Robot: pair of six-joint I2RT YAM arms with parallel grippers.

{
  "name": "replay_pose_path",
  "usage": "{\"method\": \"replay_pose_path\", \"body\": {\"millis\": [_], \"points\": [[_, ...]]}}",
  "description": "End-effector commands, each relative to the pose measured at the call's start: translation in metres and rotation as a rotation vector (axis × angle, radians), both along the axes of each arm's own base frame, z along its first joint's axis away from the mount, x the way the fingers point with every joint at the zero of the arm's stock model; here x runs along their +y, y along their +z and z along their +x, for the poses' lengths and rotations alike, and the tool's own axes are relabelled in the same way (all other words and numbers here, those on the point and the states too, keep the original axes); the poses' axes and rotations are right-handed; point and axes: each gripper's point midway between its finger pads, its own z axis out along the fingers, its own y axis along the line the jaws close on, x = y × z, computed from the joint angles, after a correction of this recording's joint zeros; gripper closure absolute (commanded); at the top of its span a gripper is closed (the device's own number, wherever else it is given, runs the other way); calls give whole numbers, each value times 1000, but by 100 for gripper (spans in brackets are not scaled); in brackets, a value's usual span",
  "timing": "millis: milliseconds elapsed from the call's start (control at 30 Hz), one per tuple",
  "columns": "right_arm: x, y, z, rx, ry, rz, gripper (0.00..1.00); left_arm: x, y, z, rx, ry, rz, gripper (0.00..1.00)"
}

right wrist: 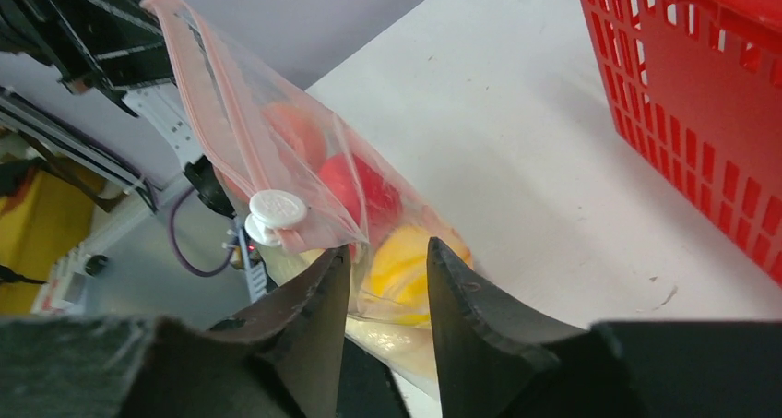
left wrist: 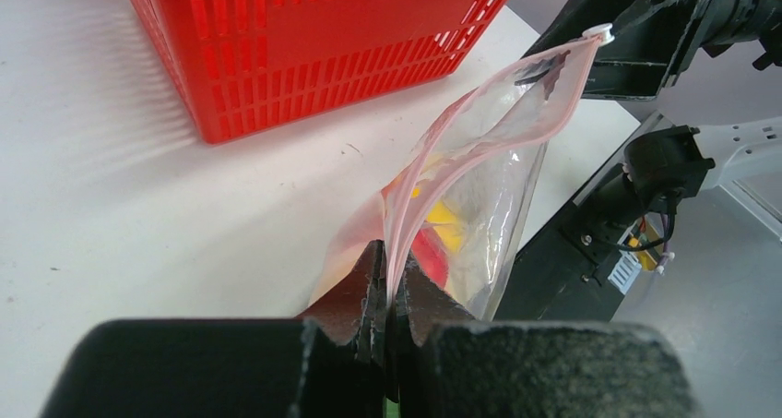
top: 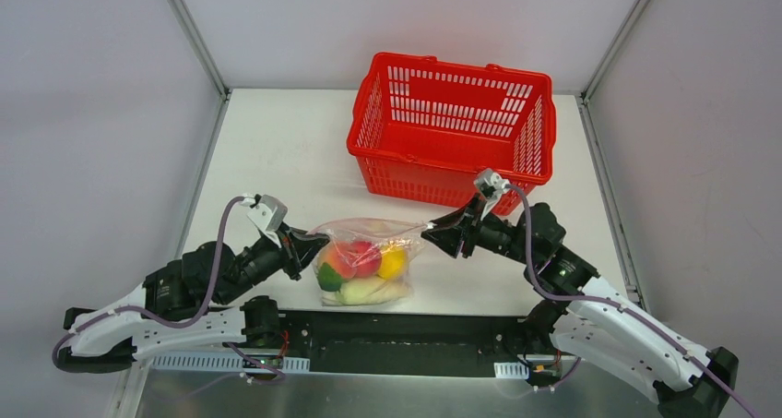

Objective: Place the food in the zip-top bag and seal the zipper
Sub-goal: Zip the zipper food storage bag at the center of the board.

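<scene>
Found the zip-top bag (top: 396, 233) resting on the worktop (top: 277, 160) between the arms, the food (top: 360, 259) inside. Saw the left gripper (left wrist: 389, 270) clamped on one end of the zipper (right wrist: 207, 81), the right gripper (right wrist: 387, 247) apart, the white slider (right wrist: 277, 209) just beside it. Judged two risks: a missed slider leaving the mouth unsealed, or a hard pull dragging the strip from the left clamp.

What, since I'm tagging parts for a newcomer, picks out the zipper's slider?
In front of the red basket sits the clear zip-top bag of toy food. Along its pink zipper, at the end by the right gripper, is the slider: the only small white round knob there.
</scene>
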Motion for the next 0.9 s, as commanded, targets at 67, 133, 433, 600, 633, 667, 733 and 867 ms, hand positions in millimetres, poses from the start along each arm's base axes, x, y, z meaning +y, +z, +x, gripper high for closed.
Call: {"method": "replay_pose_path", "body": {"millis": [67, 133, 433, 600, 633, 667, 733, 867], "points": [[1, 6, 5, -344, 66, -65, 55, 4, 20, -2, -41, -17, -62, 100], [2, 8, 0, -459, 105, -53, 51, 4, 21, -3, -46, -19, -73, 100], [20, 6, -10, -584, 268, -73, 36, 2, 17, 3, -32, 11, -32, 100], [21, 18, -16, -639, 292, -31, 38, 7, 13, 5, -31, 35, -46, 100], [21, 20, -17, -649, 292, -25, 38, 7, 12, 5, -31, 35, -50, 100], [20, 22, -16, -655, 288, -22, 38, 8, 12, 5, -31, 36, -54, 100], [19, 27, -17, -659, 281, -12, 38, 8, 11, 4, -33, 28, -58, 100], [18, 31, -23, -659, 293, 13, 39, 2, 9, 0, -36, -7, -66, 100]]}}
